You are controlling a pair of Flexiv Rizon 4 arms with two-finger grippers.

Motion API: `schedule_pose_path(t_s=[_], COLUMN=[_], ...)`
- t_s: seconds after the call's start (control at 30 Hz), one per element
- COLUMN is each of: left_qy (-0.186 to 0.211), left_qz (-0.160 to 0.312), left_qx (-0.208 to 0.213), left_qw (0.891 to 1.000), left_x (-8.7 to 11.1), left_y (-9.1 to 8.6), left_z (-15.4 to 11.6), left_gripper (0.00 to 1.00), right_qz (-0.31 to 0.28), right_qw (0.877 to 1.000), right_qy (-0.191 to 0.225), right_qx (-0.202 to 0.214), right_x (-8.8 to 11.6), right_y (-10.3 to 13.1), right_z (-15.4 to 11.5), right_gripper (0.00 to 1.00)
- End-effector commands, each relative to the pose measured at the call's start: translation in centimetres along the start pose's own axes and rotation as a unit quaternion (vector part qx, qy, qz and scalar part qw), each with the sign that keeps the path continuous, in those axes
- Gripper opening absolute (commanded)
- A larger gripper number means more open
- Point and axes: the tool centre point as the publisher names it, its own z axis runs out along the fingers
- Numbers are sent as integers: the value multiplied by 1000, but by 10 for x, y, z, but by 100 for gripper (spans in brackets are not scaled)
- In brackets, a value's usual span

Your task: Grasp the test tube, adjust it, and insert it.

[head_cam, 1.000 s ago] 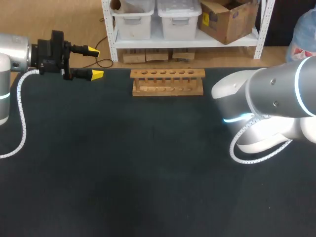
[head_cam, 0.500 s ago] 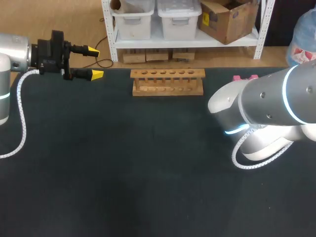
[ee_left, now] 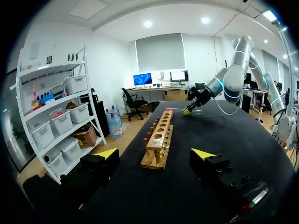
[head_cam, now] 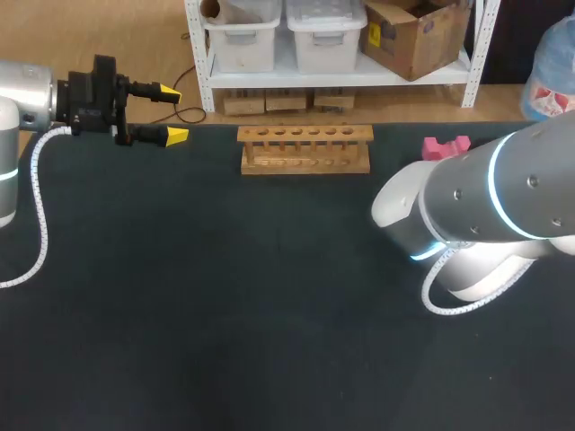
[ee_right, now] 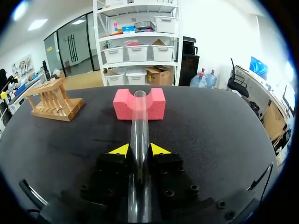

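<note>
Test tube (ee_right: 138, 116) sits clamped between the yellow tips of my right gripper (ee_right: 139, 150), whose fingers press on the glass from both sides, so I judge the grasp done. Its long axis runs straight out along the fingers, roughly level with the surface (ee_right: 210, 140) as far as I can tell. The end that looks open points away from the wrist, at the notch of the pink foam block (ee_right: 156, 105). Whether that far end rests in the notch or hangs just clear of it I cannot tell. In the head view the gripper and tube are hidden under my right arm, with the block showing just beyond it. What is left, by my reckoning, is the adjustment, turning the tube from lying to upright, and then the insertion. The wooden rack (head_cam: 305, 149) stands well apart at the far edge, and its holes appear empty. My left gripper (head_cam: 173, 114) hangs over the far left corner near the rack, fingers wide apart, holding nothing.
</note>
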Motion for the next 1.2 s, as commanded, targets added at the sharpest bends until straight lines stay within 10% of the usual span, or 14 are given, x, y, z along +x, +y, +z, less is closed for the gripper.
schedule_pose_path(t_s=[0.03, 1.2], left_qy=[-1, -1], left_qz=[1, 1], left_qx=[-1, -1], left_qw=[1000, 1000], left_x=[1, 1], left_y=[-1, -1], left_z=[0, 0], left_gripper=[100, 100], right_qz=[7, 30], right_qw=[999, 999], right_qy=[50, 2], right_qx=[14, 10], right_x=[-5, -44], right_y=[4, 139], right_z=[-8, -71], right_gripper=[0, 0])
